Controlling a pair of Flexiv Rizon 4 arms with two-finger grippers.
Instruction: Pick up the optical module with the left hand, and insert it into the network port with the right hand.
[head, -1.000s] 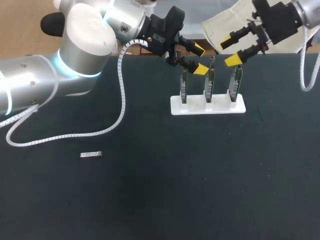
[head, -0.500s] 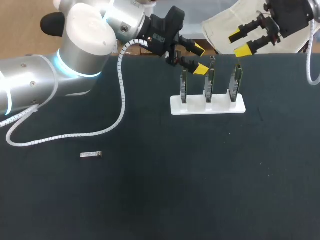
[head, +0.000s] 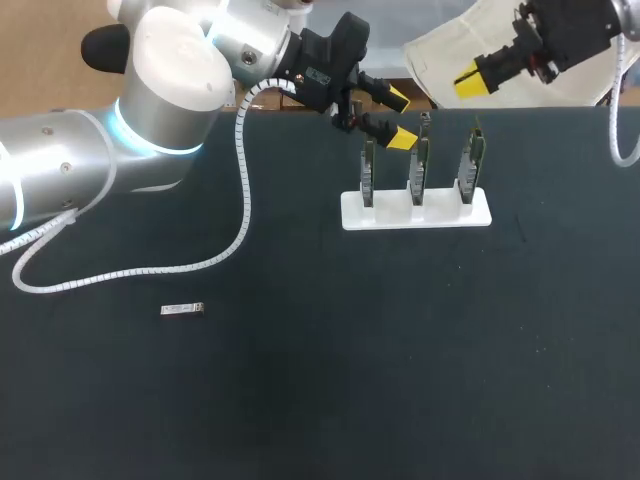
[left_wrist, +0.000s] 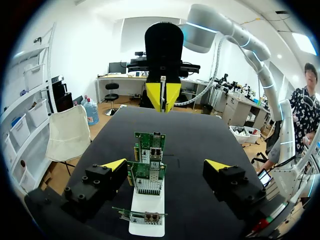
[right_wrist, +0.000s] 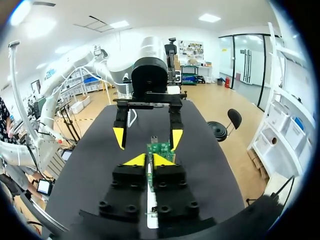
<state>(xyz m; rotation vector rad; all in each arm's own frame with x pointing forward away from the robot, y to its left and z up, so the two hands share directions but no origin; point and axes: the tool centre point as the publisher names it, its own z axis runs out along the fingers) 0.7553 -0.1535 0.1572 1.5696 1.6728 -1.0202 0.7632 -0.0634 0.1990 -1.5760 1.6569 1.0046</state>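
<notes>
Module (head: 182, 309), small and silver, is seen lying flat on the black table (head: 330, 380), toward its left side and well apart from both grippers; it is touched by nothing. Farther back, near the middle, a white stand (head: 415, 212) is set on the table, and three green circuit boards (head: 420, 160) are held upright in it in a row. In the left wrist view, metal ports (left_wrist: 156, 142) are shown at the boards' upper edges.

The left gripper (head: 392, 118) is held just above and beside the leftmost board, with its yellow-tipped fingers spread wide and nothing between them. A white coiled cable (head: 240, 200) is draped from the left arm (head: 150, 90) down onto the table.

The right gripper (head: 470, 80) is held up beyond the table's far edge, behind the rightmost board and apart from it. Its fingers are brought together, tips almost touching, and nothing is gripped in them.
</notes>
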